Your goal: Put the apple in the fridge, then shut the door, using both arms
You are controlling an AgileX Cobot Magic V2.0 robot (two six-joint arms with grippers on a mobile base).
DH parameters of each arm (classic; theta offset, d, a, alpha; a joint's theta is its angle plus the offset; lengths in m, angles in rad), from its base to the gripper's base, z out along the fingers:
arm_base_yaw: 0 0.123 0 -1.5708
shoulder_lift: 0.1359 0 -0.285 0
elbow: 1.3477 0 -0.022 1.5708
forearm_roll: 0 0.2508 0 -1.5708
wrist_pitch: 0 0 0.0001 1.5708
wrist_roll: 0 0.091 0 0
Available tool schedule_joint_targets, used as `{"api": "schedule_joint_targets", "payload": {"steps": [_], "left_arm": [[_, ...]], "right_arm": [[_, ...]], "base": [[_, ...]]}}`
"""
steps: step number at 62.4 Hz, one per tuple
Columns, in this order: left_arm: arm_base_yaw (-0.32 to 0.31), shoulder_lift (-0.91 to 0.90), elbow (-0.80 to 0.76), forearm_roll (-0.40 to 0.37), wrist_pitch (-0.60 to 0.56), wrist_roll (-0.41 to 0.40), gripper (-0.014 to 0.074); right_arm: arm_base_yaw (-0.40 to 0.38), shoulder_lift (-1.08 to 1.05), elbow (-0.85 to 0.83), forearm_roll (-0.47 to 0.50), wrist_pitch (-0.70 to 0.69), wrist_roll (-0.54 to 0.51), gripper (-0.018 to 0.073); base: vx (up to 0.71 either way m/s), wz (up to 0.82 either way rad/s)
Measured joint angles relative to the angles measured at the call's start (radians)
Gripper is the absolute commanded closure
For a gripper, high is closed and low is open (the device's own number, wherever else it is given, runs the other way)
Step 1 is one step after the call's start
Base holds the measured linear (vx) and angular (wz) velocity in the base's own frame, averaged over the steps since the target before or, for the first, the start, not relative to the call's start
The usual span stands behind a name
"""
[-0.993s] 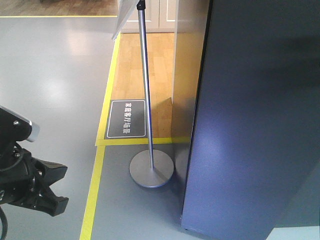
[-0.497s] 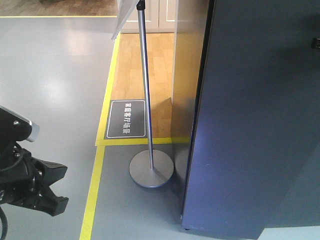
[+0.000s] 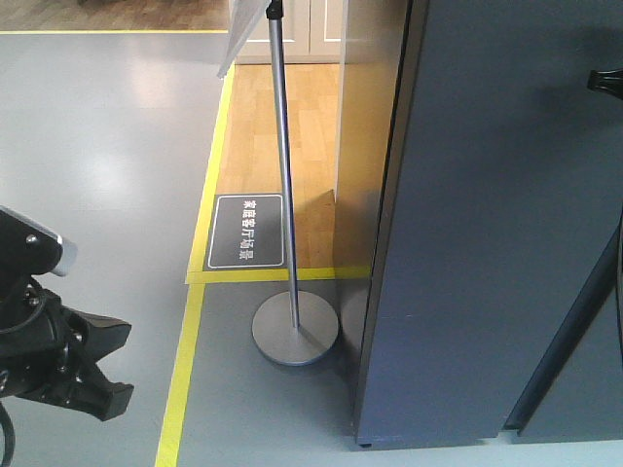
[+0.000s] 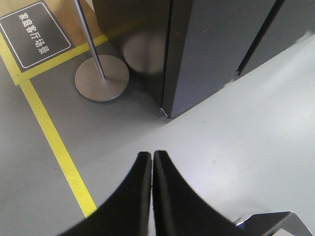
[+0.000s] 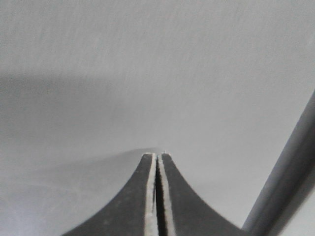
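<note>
The fridge [image 3: 487,243] fills the right of the front view as a tall dark grey block; its white inside does not show. A dark seam [image 3: 569,336] runs down between its two door faces. The apple is out of view. My right gripper [image 3: 605,80] shows at the right edge, against the door face. In the right wrist view this gripper [image 5: 156,155] is shut, empty, with its tips at the flat grey door [image 5: 147,73]. My left gripper [image 4: 151,154] is shut and empty, hanging low over the grey floor well left of the fridge.
A sign stand with a round metal base [image 3: 295,329] and thin pole [image 3: 282,146] stands just left of the fridge. Yellow floor tape [image 3: 180,379] and a dark floor plate [image 3: 248,232] lie left of it. My left arm [image 3: 49,360] fills the lower left corner.
The fridge door face has swung leftward toward shut, leaving only a narrow dark seam. My right gripper has come into the front view at the right edge. The left arm has stayed put.
</note>
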Motion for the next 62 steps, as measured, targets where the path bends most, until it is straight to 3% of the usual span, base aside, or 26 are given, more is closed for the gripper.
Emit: {"api": "schedule_joint_targets", "payload": {"steps": [20,31,62], "left_arm": [[0.0,0.0,0.0,0.0,0.0,0.0,0.0603],[0.0,0.0,0.0,0.0,0.0,0.0,0.0603],[0.0,0.0,0.0,0.0,0.0,0.0,0.0603]], "right_arm": [[0.02,-0.083,-0.003,-0.001,0.287,-0.004,0.0563],[0.081,-0.159,0.037,-0.003,0.433,-0.077,0.0563],[0.262,-0.552,0.482,0.003,0.548,-0.042,0.0563]], "base": [[0.0,0.0],[0.0,0.0],[0.0,0.0]]}}
